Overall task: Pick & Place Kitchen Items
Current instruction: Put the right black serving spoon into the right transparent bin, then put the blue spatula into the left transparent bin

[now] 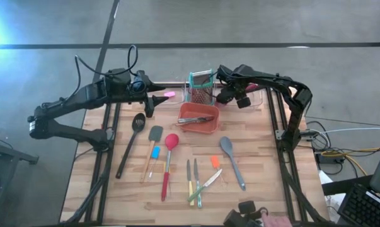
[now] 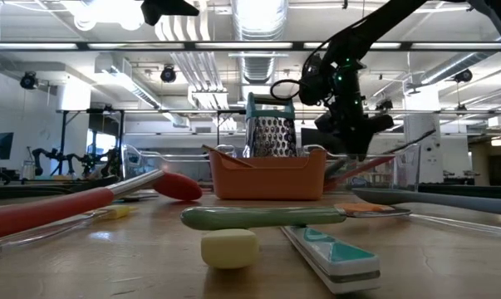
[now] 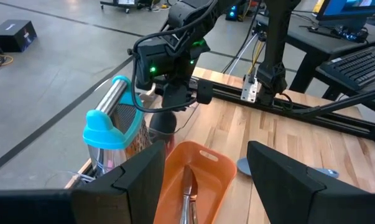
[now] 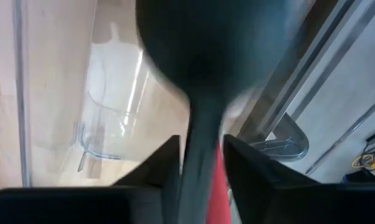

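Early stage — right claw [image 1: 236, 96] closed around a dark spoon-like utensil [image 4: 193, 74] beside the red-orange rectangular bin [image 1: 199, 126], left claw [image 1: 153, 101] parted and empty; most slim utensils [image 1: 167, 165] remain on the wooden tabletop [image 1: 265, 176].

A wooden counter [image 1: 265, 176] sits on a grey concrete floor [image 1: 51, 189]. Toward its far edge stands a box grater [image 1: 201, 88] with a teal frame, upright, just behind a red-orange bin [image 1: 210, 125]. Beside the counter's right edge, cables [image 1: 341, 151] trail across the floor, and a keyboard [image 1: 369, 202] lies on a desk nearby.
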